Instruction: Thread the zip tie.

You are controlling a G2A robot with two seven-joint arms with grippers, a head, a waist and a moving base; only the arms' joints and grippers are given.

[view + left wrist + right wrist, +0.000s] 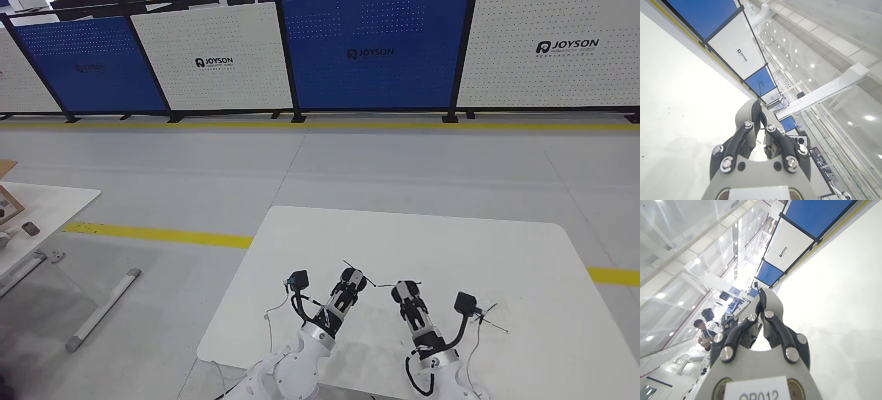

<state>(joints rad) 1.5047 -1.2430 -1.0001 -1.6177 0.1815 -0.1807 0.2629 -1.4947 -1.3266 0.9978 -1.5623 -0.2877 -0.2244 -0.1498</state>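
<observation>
Black zip tie tail, left end effector; head, right end effector

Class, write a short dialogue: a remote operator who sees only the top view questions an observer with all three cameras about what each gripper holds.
Operator: Is the left gripper gripping anything?
Observer: Yes. Its wrist view shows it shut on a thin black zip tie, the plain end poking out beyond it.
Operator: And the right gripper?
Observer: Shut too, on a zip tie end with a small square head.
</observation>
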